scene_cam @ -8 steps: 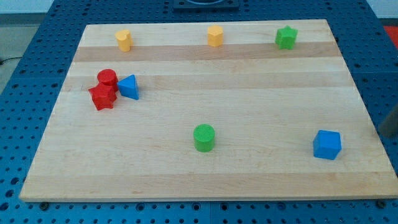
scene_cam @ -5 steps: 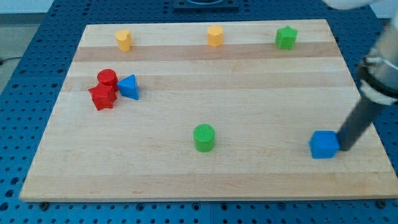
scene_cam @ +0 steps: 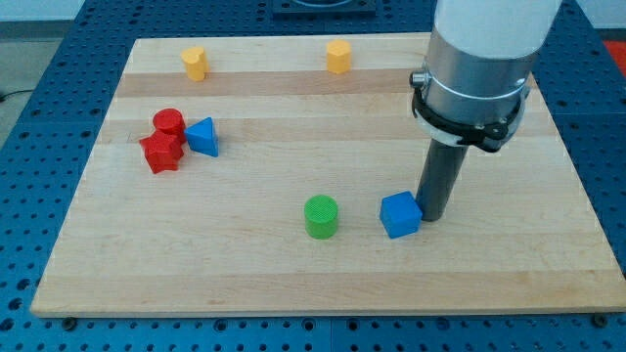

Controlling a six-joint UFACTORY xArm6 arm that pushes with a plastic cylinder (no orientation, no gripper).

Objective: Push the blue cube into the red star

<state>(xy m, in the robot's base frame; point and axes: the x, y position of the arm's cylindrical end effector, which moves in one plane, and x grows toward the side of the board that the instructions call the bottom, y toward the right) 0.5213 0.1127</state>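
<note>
The blue cube (scene_cam: 400, 214) sits on the wooden board (scene_cam: 323, 279), right of centre and low in the view. My tip (scene_cam: 431, 216) touches its right side. The red star (scene_cam: 160, 153) lies far off at the view's left, pressed against a red cylinder (scene_cam: 168, 122) above it and a blue triangular block (scene_cam: 202, 136) to its right. A green cylinder (scene_cam: 321, 216) stands just left of the blue cube, between it and the red star.
Two yellow blocks stand along the view's top edge, one at the left (scene_cam: 195, 63) and one in the middle (scene_cam: 338, 56). The arm's wide white and grey body (scene_cam: 479, 59) covers the top right of the board.
My tip came in from the view's right and pushed the blue cube well to the left, toward the green cylinder. The arm now hides the green star at the top right.
</note>
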